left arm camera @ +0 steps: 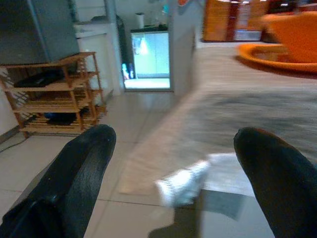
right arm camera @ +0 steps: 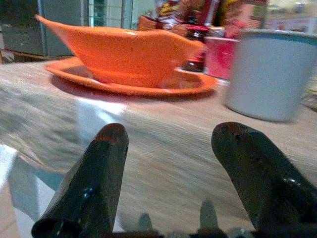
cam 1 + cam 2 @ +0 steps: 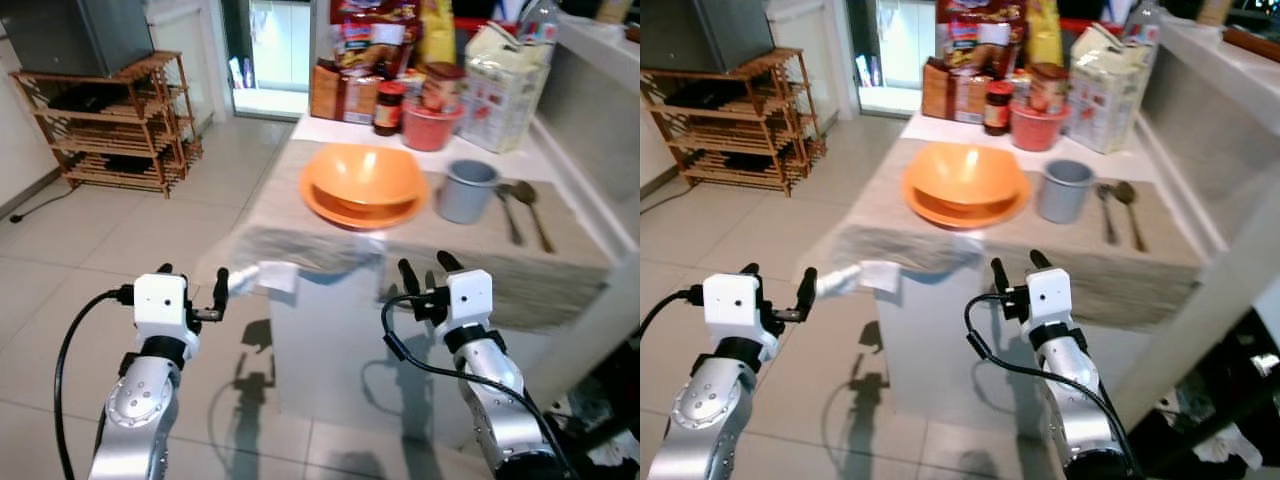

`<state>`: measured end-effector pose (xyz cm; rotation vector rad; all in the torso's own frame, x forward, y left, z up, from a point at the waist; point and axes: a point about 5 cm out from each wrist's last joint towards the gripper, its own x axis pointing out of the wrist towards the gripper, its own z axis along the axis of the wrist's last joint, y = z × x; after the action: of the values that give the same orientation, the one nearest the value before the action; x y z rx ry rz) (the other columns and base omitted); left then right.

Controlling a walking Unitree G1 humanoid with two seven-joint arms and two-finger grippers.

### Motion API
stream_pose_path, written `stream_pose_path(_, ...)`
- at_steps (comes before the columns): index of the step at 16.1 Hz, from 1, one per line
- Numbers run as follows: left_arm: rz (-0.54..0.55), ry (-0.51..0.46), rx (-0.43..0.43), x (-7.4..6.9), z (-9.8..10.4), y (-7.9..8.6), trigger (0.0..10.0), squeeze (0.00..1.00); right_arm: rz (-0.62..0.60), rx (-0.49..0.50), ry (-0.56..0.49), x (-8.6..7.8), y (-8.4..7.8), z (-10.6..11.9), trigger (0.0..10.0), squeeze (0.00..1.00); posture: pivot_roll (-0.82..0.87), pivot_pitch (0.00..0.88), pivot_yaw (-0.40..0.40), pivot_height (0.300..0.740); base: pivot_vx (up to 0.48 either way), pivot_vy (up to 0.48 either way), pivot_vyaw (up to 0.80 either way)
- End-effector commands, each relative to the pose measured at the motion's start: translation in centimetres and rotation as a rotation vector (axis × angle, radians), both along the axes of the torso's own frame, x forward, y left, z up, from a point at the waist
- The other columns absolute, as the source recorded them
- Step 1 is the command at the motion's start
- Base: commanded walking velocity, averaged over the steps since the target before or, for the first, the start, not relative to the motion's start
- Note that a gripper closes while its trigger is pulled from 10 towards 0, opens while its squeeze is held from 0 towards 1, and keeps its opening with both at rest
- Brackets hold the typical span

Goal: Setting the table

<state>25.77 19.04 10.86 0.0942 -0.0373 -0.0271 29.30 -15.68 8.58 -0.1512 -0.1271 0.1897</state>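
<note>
A bench [image 3: 560, 262] with a grey-beige runner [image 3: 300, 245] draped over it stands in front of the robot. On the runner, at about 12 o'clock from the robot, an orange bowl [image 3: 363, 172] sits inside an orange plate [image 3: 330, 208]. Just beside them at 3 o'clock stands a grey cup [image 3: 466, 190], and next to the cup, further toward 3 o'clock, a fork and a spoon [image 3: 527, 212] lie side by side with their handles pointing toward the robot. Behind these, at the far end of the bench, are a red tub [image 3: 431, 127], a dark jar [image 3: 388, 108] and several food packets [image 3: 500, 85].

The left tool [image 3: 192, 290] hovers off the near left corner of the bench, over the tiled floor [image 3: 140, 235], its fingers [image 1: 74, 183] wide apart and gripping nothing. A white tag [image 3: 270, 276] hangs from the runner's edge just ahead of it. The right tool [image 3: 428, 270] is at the near edge of the bench, level with the runner, its fingers [image 2: 94, 183] also spread wide and empty (the bowl and cup lie straight ahead of it, well apart from the fingertips).

At 10 o'clock a wooden rack [image 3: 115, 125] stands against the wall, with a dark appliance [image 3: 75, 35] on top
</note>
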Motion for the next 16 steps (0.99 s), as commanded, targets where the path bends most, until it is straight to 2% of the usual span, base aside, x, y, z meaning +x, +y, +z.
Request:
stream_pose_path(1, -0.020, -0.001, 0.000, 0.1, 0.1, -0.3, 10.0, 0.00, -0.015, -0.002, -0.014, 0.2, -0.3, 0.5, 10.0, 0.00, 0.03, 0.000, -0.010, 0.740, 0.247, -0.409, 0.00)
stream_pose_path(9, -0.050, -0.006, -0.020, 0.3, 0.2, -0.2, 10.0, 0.00, -0.016, -0.005, -0.010, -0.2, -0.3, 0.4, 10.0, 0.00, 0.02, 0.000, -0.006, 0.740, 0.336, -0.334, 0.00)
stream_pose_path(11, -0.043, -0.003, -0.012, 0.4, 0.2, 0.0, 10.0, 0.00, -0.025, 0.004, -0.011, -0.2, -0.4, 0.5, 10.0, 0.00, 0.02, 0.000, -0.005, 0.740, 0.214, 0.000, 0.00)
stream_pose_path(14, -0.044, -0.001, 0.004, 0.7, 0.3, 0.4, 10.0, 0.00, -0.087, 0.080, 0.028, -0.2, -0.9, 0.2, 10.0, 0.00, 0.02, 0.000, -0.008, 0.740, 0.000, 0.000, 0.00)
stream_pose_path(16, -0.060, -0.005, 0.024, 1.1, 0.7, 0.7, 10.0, 0.00, -0.081, 0.058, 0.029, -0.6, -0.7, -0.1, 10.0, 0.00, 0.02, 0.000, -0.006, 0.740, 0.000, 0.000, 0.00)
